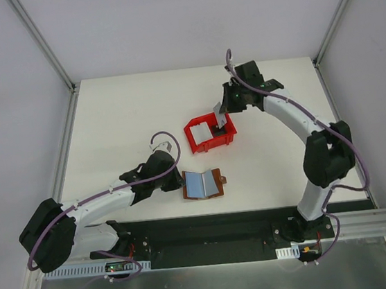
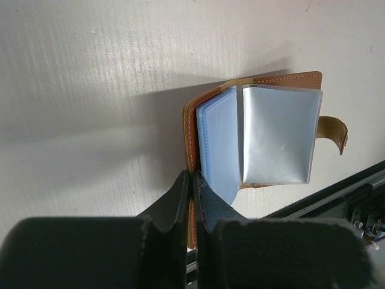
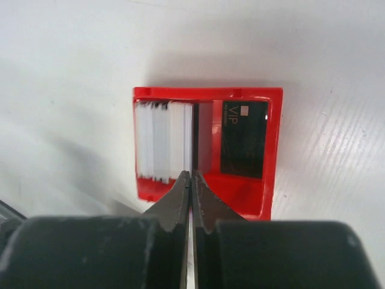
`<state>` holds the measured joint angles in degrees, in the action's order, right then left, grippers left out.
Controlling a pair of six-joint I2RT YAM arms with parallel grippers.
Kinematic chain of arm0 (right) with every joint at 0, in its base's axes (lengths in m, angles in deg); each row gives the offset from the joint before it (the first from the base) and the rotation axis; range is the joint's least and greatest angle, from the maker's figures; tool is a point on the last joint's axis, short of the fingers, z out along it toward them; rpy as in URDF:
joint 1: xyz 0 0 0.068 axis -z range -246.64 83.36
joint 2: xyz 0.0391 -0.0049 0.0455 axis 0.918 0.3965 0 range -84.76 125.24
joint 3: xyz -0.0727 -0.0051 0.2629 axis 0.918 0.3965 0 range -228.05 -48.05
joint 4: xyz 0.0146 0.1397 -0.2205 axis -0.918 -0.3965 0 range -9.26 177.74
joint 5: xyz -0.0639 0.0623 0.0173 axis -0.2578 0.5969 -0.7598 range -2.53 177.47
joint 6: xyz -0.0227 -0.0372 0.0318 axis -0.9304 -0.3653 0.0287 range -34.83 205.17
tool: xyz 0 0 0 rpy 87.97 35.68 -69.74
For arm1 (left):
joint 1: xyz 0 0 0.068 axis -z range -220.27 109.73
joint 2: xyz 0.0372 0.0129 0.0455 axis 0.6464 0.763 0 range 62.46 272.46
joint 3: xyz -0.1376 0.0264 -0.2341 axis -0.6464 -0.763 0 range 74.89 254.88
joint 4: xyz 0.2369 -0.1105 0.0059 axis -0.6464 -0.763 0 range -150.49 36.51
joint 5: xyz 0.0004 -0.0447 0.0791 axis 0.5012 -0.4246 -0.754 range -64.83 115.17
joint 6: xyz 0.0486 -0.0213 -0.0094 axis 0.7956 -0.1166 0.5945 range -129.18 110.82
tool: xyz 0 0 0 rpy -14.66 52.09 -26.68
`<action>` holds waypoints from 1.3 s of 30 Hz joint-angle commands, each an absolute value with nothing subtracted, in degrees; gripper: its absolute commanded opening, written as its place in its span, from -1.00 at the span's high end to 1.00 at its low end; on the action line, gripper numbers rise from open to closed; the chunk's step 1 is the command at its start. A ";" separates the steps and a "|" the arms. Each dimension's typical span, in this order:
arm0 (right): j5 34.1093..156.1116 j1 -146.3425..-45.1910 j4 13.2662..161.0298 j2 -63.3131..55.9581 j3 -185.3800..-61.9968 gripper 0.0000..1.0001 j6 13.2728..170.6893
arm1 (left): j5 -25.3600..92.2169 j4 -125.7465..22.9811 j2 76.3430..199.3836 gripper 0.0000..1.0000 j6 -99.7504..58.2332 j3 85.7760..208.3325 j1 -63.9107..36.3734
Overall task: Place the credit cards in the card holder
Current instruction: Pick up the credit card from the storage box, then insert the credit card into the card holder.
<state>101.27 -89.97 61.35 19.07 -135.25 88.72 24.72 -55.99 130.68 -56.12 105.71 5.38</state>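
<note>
The brown card holder (image 1: 216, 181) (image 2: 287, 79) lies open near the table's front, showing blue-grey and clear plastic sleeves (image 2: 277, 138). My left gripper (image 1: 180, 181) (image 2: 194, 176) is shut on the left edge of its cover. Over the red bin (image 1: 212, 143) (image 3: 207, 93), my right gripper (image 1: 223, 115) (image 3: 191, 174) is shut on one credit card (image 1: 220, 122) (image 3: 193, 138), seen edge-on in the right wrist view. A stack of whitish credit cards (image 3: 159, 141) stands in the bin's left part. A black card marked VIP (image 3: 245, 138) lies in its right part.
The holder's clasp strap (image 2: 335, 129) sticks out to its right. The black base rail (image 1: 210, 230) runs along the table's near edge, just in front of the holder. White walls and metal frame posts (image 1: 42, 43) enclose the table.
</note>
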 commanded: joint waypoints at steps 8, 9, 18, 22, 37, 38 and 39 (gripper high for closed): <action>110.23 -95.89 76.21 -3.62 -111.98 0.99 102.11 | 23.24 -56.39 129.17 1.00 -57.96 104.77 4.91; 110.15 -98.00 78.23 -4.85 -109.08 0.99 104.65 | 23.23 -56.30 129.34 1.00 -58.22 104.59 4.99; 103.64 -111.02 100.12 -6.81 -88.59 0.99 121.46 | 23.14 -55.60 129.78 1.00 -59.80 103.19 5.00; 103.12 -111.73 102.94 -4.78 -85.15 0.99 122.26 | 23.06 -55.25 129.87 1.00 -60.07 102.66 4.91; 100.65 -111.82 104.88 -2.76 -78.99 0.99 122.08 | 22.27 -54.28 131.71 1.00 -61.56 100.81 4.91; 101.00 -111.90 105.84 -2.41 -78.82 0.99 122.17 | 22.09 -54.10 131.80 1.00 -61.47 100.81 4.99; 101.18 -111.82 106.81 -2.14 -78.38 1.00 122.26 | 22.18 -54.10 132.15 1.00 -61.56 100.81 4.91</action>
<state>101.60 -111.59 102.14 -3.22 -79.41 121.33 24.00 -54.44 131.03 -60.95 101.71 5.38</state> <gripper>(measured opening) 0.009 0.008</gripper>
